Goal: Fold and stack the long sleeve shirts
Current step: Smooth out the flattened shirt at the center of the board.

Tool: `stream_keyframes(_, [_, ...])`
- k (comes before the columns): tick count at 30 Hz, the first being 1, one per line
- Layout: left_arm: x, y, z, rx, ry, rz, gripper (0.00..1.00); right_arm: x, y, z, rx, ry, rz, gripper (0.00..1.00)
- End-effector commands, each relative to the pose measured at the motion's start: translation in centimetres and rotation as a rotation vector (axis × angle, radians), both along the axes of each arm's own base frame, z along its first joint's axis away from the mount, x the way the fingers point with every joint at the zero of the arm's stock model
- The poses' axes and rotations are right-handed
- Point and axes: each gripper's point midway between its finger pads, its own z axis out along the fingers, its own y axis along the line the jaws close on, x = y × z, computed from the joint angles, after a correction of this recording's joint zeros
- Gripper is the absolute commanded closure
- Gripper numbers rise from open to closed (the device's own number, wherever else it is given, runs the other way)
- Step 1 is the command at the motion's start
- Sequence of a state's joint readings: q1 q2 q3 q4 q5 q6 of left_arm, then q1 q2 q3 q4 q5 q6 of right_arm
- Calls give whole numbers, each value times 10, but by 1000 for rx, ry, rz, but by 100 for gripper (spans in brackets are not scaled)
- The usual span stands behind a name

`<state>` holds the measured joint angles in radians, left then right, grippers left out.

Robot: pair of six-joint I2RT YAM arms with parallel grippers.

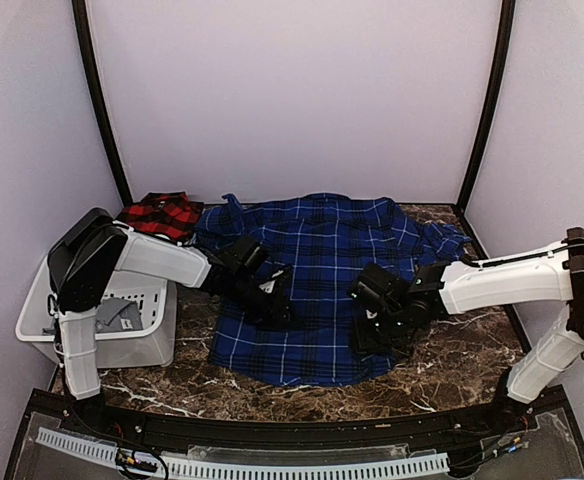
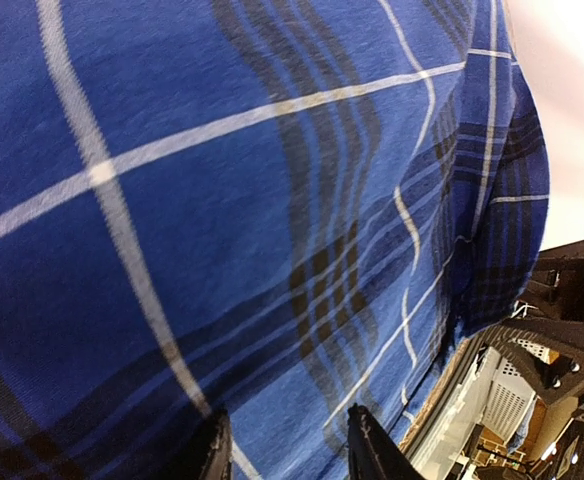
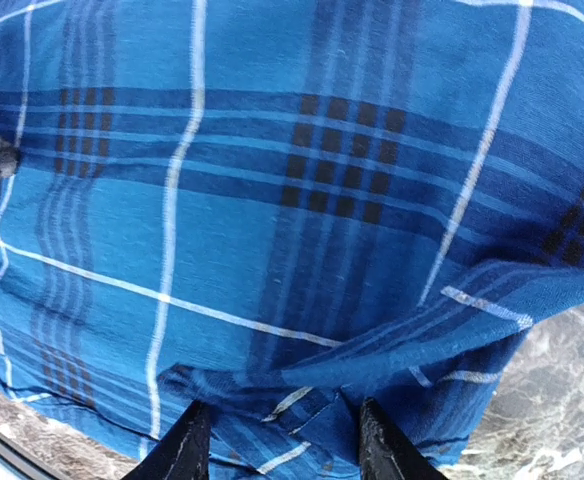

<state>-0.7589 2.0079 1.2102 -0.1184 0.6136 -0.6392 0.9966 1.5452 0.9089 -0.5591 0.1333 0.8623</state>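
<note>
The dark blue plaid long sleeve shirt (image 1: 317,270) lies spread flat on the marble table, collar toward the back wall. The red-and-black shirt (image 1: 162,214) sits bunched at the back left, touching the blue one's sleeve. My left gripper (image 1: 270,303) rests low on the blue shirt's left half. In the left wrist view it (image 2: 290,442) is partly closed, with cloth (image 2: 272,200) between the fingers. My right gripper (image 1: 374,332) is down at the shirt's lower right edge. It (image 3: 284,432) is open, and a folded hem (image 3: 372,350) lies loose between the fingers.
A white slatted basket (image 1: 102,318) stands at the left table edge beside the left arm. Bare marble table (image 1: 452,365) shows in front of and to the right of the shirt. Walls close in the back and both sides.
</note>
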Motion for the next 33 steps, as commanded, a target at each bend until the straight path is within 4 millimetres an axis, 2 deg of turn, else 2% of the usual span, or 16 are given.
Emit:
stream_keyframes(1, [-1, 10, 8, 11, -23, 28, 62, 2, -20, -5, -96, -22, -61, 53])
stream_keyframes(7, [-2, 21, -1, 38, -11, 43, 62, 10, -31, -5, -152, -69, -105, 58])
stream_keyframes(9, [0, 24, -1, 41, -11, 49, 62, 12, -32, -5, -167, -76, -111, 65])
stream_keyframes(13, [1, 29, -4, 54, -7, 58, 62, 13, -36, -2, -186, -82, -131, 84])
stream_keyframes(16, [1, 34, -6, 61, -2, 65, 62, 5, -48, 2, -207, -67, -154, 96])
stream_keyframes(18, [1, 36, -8, 66, 1, 69, 62, -5, -59, 5, -216, -50, -174, 100])
stream_keyframes(23, [3, 43, -10, 77, 11, 84, 63, -43, -95, -4, -211, 52, -246, 100])
stream_keyframes(27, [3, 45, -9, 77, 12, 84, 63, -70, -112, -12, -167, 128, -299, 100])
stream_keyframes(31, [3, 44, -7, 71, 13, 80, 63, -85, -113, -14, -95, 177, -308, 85])
stream_keyframes(33, [3, 43, -6, 65, 13, 78, 63, -88, -114, -8, -73, 181, -301, 77])
